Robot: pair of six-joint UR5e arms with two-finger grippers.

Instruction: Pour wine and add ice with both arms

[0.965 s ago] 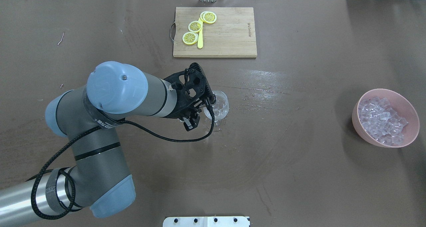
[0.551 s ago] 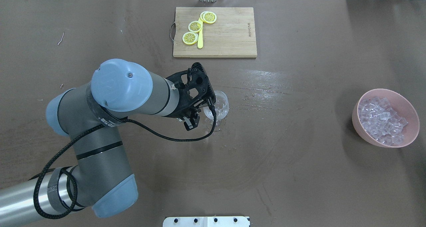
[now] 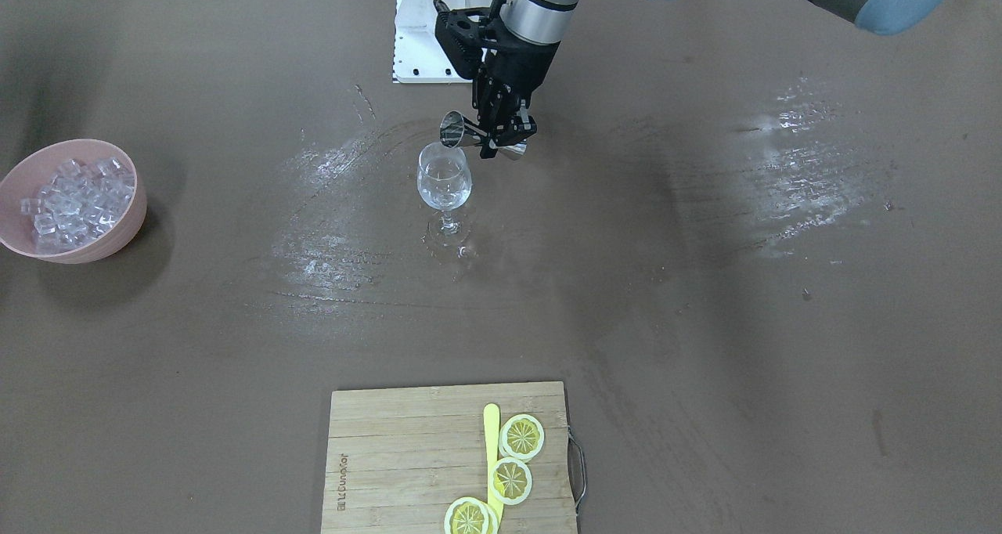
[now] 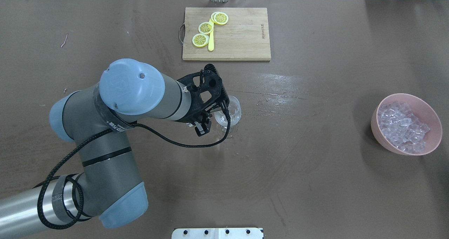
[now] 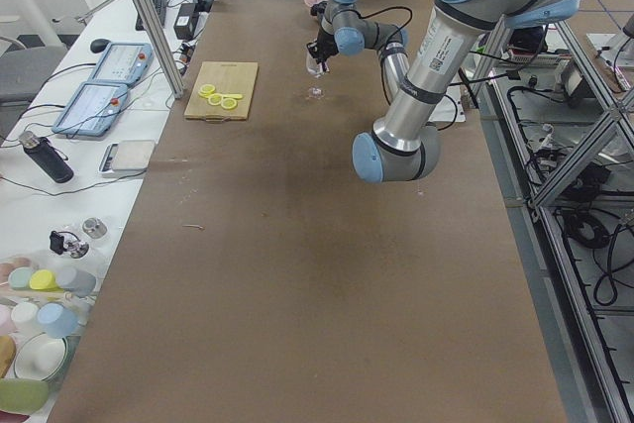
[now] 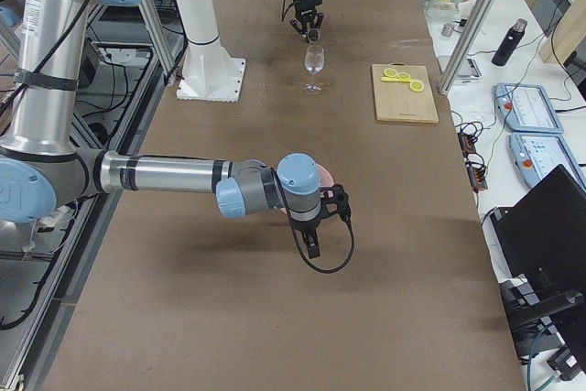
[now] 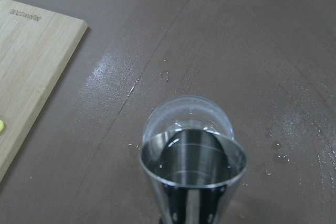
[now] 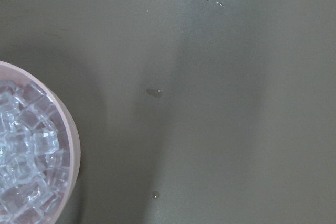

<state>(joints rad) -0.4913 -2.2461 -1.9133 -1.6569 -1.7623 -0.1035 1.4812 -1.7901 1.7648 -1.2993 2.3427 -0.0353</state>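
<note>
- Where the left arm [image 4: 105,155] reaches over the middle of the table [image 4: 315,183], we see the left gripper [image 3: 501,132] clamped on the narrow waist of a metal jigger [image 3: 454,131], a finger pressed to each side.
- The jigger lies tipped on its side. Its open mouth is turned toward the wine glass [image 3: 445,183] and hangs just above the rim. From the left wrist camera the mouth overlaps the near edge of that rim.
- The wine glass stands upright on its foot near the table's centre, between the cutting board [image 4: 242,35] and the robot's side.
- We can hardly make out the wine [image 3: 445,197]: a little clear liquid seems to sit low in the glass. We cannot tell whether any is in the jigger.
- Small wet drops [image 3: 463,250] dot the table around the glass's foot.
- The ice [image 4: 403,127] fills a pink bowl [image 3: 117,240] as a heap of clear cubes, well apart from the glass, toward the robot's right end of the table.
- The right arm [image 6: 165,174] stretches low over the table, and the right gripper [image 6: 314,243] is just beside the bowl. We cannot tell how far its fingers are parted, but they hold nothing.
- On the cutting board lie four lemon slices [image 4: 200,40] and a thin yellow stick [image 4: 211,42].
</note>
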